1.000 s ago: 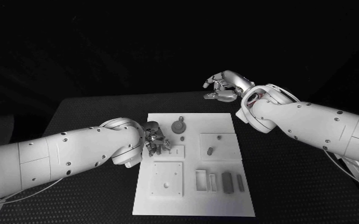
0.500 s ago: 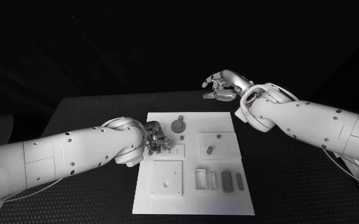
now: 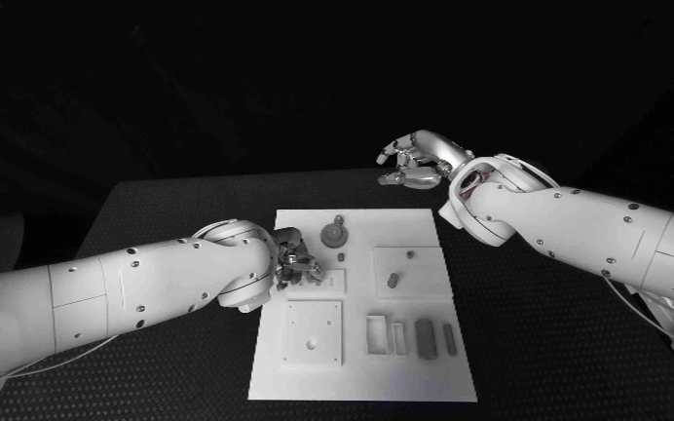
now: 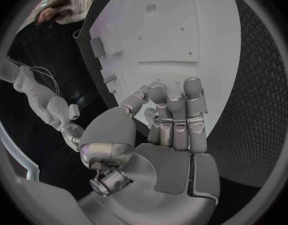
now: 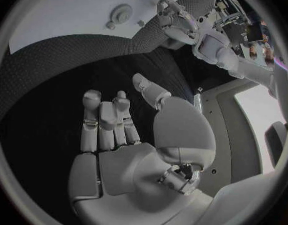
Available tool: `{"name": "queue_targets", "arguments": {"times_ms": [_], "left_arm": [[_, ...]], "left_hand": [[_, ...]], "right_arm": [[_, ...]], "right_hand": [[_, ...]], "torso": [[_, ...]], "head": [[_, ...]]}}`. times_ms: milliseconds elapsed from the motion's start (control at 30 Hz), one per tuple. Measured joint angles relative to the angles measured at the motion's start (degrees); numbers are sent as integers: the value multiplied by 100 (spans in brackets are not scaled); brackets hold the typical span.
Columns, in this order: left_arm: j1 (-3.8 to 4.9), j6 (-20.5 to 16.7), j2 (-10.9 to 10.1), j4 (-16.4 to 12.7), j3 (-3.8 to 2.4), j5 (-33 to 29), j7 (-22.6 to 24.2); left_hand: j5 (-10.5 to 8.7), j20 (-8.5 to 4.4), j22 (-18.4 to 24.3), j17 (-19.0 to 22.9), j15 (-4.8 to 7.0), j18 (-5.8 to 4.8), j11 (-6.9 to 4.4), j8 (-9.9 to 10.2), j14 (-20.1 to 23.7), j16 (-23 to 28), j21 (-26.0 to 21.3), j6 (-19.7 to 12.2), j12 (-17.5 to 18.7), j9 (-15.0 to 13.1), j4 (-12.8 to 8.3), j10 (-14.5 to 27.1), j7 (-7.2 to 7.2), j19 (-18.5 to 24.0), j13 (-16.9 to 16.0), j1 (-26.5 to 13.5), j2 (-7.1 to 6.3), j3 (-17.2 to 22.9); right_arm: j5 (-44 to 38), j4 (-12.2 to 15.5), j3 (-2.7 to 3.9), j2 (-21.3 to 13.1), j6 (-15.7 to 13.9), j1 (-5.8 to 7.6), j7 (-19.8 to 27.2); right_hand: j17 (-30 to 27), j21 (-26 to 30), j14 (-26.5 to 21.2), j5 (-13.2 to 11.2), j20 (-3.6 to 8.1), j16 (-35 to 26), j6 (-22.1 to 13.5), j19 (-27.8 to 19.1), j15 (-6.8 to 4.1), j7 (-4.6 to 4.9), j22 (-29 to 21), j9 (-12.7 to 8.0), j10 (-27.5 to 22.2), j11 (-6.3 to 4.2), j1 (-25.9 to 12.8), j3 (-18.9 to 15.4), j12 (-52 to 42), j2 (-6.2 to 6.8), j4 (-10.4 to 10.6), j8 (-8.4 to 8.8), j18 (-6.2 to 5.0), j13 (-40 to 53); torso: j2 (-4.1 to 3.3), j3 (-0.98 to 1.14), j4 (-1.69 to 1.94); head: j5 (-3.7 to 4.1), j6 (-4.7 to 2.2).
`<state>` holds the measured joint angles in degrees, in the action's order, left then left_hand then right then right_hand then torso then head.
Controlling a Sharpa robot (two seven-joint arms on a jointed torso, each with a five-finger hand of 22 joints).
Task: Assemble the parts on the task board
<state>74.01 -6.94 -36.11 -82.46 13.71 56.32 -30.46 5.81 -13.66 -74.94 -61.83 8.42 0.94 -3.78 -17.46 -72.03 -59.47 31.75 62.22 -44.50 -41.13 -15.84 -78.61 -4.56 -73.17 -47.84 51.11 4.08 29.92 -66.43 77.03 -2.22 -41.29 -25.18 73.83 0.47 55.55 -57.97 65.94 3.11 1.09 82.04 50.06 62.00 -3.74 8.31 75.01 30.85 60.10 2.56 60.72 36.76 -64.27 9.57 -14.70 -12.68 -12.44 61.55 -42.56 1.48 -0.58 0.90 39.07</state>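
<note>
Nearest you, lower centre of the head view: the task board [image 3: 416,387], a white plate on the black counter [image 3: 547,343]. Its near row carries a square plate with a peg hole at lower left [image 3: 314,333] and two grey parts [image 3: 425,336] beside two empty slots at lower right; leave these alone for now. Middle left: your left hand [image 3: 294,265], fingers curled in close over the board's left edge beside a small square seat [image 3: 327,284]; whether it has hold of a part you cannot tell, since the wrist view shows fingers drawn together with nothing plainly between them. Judged step: seating or picking at that seat. Lower straight down, keep the wrist level, and confirm contact before loosening the fingers. Middle right: a grey peg [image 3: 394,280] on its own square. Further up: a round disc part [image 3: 334,237]. Farthest, upper right, off the board: your right hand [image 3: 412,165], raised, fingers loosely apart, holding nothing; keep it parked there, well apart.
</note>
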Motion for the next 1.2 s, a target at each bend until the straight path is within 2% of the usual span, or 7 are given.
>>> {"name": "queue_targets", "arguments": {"times_ms": [467, 1200], "left_arm": [[-30, 82, 58, 37, -1, 30, -35], [-48, 167, 86, 168, -7, 45, -66]], "left_hand": [[22, -19, 1, 137, 8, -1, 17, 108, 8, -282, 249, -2, -244, -5, -16, 19, 3, 19, -57, 17, 16, 15], [45, -19, 2, 220, 6, -1, 32, 195, 11, -415, 336, -2, -334, -85, -22, 35, 3, 19, -75, -6, 53, 6]], "right_arm": [[1, 5, 0, 7, 34, 0, 0], [3, 0, 0, 23, 62, -1, 0]], "right_hand": [[0, 0, 0, 0, -8, 0, -1, -8, 0, 1, 0, -5, 0, 0, 0, 0, 0, 0, 0, 0, -2, -6], [0, 0, 1, 0, -18, 0, -11, -18, 1, 12, 0, -4, 0, 0, -23, 0, 0, -23, 0, 0, -3, -6]], "torso": [[0, 2, -3], [0, 2, 0]], "head": [[-3, 18], [-1, 34]]}}
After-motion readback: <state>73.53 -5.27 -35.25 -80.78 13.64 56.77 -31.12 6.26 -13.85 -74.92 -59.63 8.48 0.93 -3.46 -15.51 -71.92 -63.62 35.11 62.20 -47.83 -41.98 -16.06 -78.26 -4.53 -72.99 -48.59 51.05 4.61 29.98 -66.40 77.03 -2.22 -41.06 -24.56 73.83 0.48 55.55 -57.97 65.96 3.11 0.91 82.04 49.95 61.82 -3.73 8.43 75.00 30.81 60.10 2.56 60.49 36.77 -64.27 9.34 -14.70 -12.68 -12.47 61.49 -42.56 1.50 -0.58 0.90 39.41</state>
